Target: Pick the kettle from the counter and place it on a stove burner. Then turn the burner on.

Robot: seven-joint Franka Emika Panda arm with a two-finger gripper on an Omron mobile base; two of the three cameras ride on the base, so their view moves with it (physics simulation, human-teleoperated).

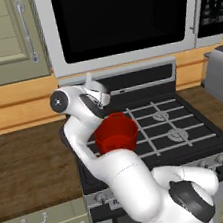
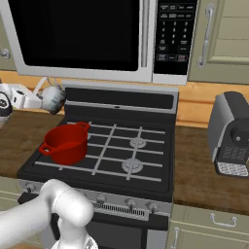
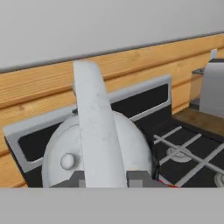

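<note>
Gripper: fingers closed either side of the kettle's handle base, gripping it; hand view looks straight down the handle.

Kettle: small, squat, domed, mottled silver-white; broad pale handle rising upright; small round knob on the dome. Held off any surface, above the stove's rear left corner, just in front of the grey back panel.

Pot: red, round, two-handled, open-topped; standing on the front left grate, below and forward of the kettle.

Stove burner: silvery disc under pale grey grate bars, black cooktop; a second one lies nearer the front.

Counter: dark brown wood grain, left of the stove.

Coffee machine: grey metal, on the right counter, well apart.

Microwave: mounted overhead, dark door.
</note>
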